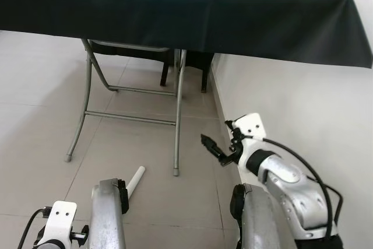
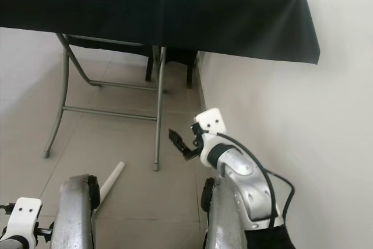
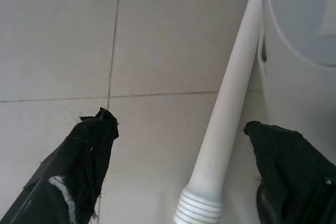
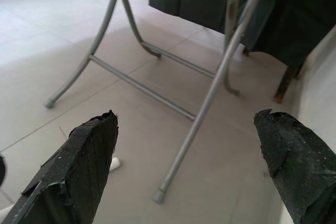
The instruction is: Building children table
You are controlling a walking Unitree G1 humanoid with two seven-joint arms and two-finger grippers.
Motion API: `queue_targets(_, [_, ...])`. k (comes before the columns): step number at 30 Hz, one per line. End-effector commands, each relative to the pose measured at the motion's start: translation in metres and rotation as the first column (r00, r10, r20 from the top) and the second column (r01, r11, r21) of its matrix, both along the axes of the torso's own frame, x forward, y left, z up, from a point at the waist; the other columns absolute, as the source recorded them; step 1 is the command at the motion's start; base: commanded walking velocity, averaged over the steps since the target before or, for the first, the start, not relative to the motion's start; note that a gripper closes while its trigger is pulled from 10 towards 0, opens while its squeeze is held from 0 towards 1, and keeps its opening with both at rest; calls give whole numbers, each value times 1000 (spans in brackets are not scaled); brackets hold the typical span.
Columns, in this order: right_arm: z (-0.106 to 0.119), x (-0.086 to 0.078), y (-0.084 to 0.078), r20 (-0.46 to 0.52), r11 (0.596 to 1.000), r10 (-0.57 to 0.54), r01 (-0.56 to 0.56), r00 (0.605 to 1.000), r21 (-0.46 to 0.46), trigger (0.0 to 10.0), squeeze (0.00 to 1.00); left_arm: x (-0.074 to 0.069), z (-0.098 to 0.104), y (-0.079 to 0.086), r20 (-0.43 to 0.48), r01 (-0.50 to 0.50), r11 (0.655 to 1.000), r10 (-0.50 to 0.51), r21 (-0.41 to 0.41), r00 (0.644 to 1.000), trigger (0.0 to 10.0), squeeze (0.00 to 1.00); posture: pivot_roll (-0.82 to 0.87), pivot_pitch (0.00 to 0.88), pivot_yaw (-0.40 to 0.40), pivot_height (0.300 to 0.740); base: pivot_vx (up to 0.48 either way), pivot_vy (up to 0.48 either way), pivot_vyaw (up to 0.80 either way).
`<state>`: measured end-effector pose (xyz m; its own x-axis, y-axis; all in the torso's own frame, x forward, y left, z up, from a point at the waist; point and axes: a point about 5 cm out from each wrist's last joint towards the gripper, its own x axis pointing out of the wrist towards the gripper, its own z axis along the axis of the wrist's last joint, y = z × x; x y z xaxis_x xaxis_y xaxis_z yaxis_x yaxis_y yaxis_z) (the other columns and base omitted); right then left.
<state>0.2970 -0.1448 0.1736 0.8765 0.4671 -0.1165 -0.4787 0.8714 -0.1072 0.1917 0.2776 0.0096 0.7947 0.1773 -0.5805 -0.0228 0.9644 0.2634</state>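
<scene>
A white table leg (image 1: pixel 136 178) lies on the tiled floor, its near end hidden behind my left leg. In the left wrist view that leg (image 3: pixel 223 114) shows a ribbed, threaded end and lies between the two black fingers (image 3: pixel 84 156) of my left gripper (image 3: pixel 179 121), which is open just above it and not touching. My right gripper (image 1: pixel 213 147) is raised near the wall, pointing at the folding table's legs. It is open and holds nothing (image 4: pixel 186 116).
A folding table under a black cloth (image 1: pixel 192 10) stands ahead on grey metal legs (image 1: pixel 178 115). A white wall (image 1: pixel 291 109) runs along the right. A pale rounded surface (image 3: pixel 299 24) lies beside the white leg.
</scene>
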Motion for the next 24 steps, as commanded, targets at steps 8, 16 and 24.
queue_targets(8, [17,4,-8,-3,1000,-20,20,1000,-4,10000,0,-16,-14,8,-99,47,999,-46,13,994,10000,0,-58,154,-107,300,0,0,0])
queue_targets(16, [28,4,-10,-2,1000,-30,30,1000,1,10000,0,-27,-18,8,-130,71,997,-68,14,989,10000,0,-51,236,-103,300,0,0,0])
queue_targets(24, [26,-2,-7,-38,999,-42,43,998,23,10000,0,-30,-18,10,-163,114,993,-110,16,981,10000,0,-61,324,-91,300,0,0,0])
